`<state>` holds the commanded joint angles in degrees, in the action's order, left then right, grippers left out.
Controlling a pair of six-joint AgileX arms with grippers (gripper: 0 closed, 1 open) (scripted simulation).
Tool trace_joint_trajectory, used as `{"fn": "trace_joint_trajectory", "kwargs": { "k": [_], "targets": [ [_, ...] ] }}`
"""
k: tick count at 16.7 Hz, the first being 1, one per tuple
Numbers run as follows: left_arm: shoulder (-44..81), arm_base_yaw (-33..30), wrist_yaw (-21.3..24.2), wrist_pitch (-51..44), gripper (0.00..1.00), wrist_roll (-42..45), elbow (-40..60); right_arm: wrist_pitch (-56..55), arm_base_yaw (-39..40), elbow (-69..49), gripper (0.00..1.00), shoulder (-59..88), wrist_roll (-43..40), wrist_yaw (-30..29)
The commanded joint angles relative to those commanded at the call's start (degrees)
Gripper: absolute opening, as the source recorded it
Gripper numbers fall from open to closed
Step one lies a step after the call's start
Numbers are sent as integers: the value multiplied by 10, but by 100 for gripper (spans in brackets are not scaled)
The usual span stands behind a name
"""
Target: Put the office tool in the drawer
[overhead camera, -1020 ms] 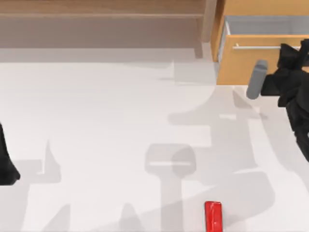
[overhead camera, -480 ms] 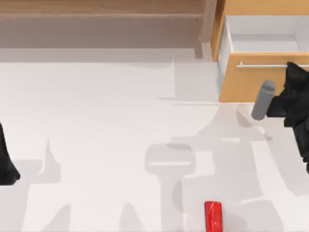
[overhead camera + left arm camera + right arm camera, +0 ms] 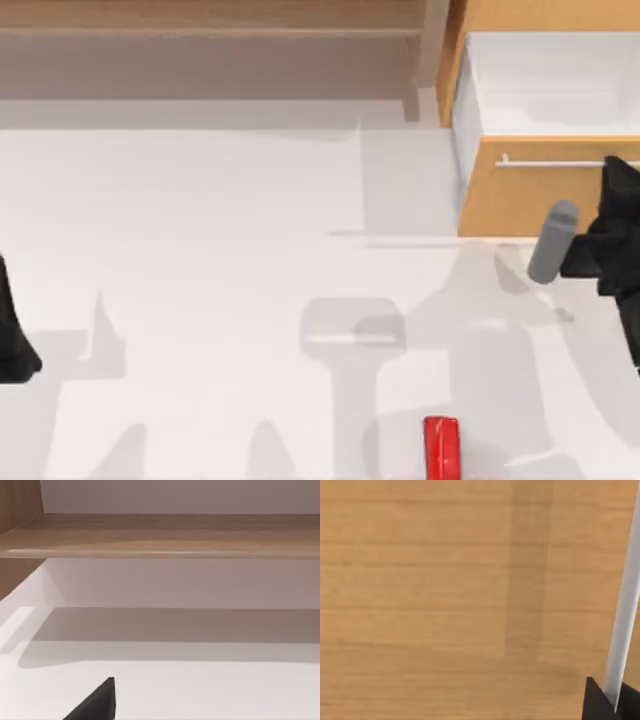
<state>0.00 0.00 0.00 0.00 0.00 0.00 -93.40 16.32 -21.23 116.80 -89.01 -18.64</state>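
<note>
The office tool (image 3: 441,447), a small glossy red block, lies at the table's near edge, right of centre. The drawer (image 3: 530,200) stands pulled out at the back right, its white inside (image 3: 550,85) showing behind the orange-tan front. My right gripper (image 3: 613,168) is at the silver bar handle (image 3: 550,161) and is shut on it. In the right wrist view the handle (image 3: 625,615) runs across the wooden front (image 3: 445,580), with a black fingertip (image 3: 594,704) on either side of it. My left gripper (image 3: 12,345) stays parked at the table's left edge, far from both.
A long brown wooden shelf (image 3: 210,20) runs along the back left; it also shows as the shelf (image 3: 160,535) in the left wrist view. A grey round-ended cylinder (image 3: 553,243) sticks out beside the right arm, in front of the drawer.
My right gripper has moved toward the table's near side with the handle in it, and the drawer has slid farther out, showing more of its white inside. The red block and the left arm have not moved.
</note>
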Motion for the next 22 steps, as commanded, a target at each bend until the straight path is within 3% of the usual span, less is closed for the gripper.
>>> {"fn": "trace_joint_trajectory", "kwargs": {
  "k": [8, 21, 22],
  "targets": [
    [0, 0, 0, 0, 100, 0, 0, -47, 20, 57, 0, -23, 1, -16],
    [0, 0, 0, 0, 100, 0, 0, -47, 20, 57, 98, -23, 1, -16],
    [0, 0, 0, 0, 100, 0, 0, -47, 20, 57, 100, -23, 1, -16]
  ]
}}
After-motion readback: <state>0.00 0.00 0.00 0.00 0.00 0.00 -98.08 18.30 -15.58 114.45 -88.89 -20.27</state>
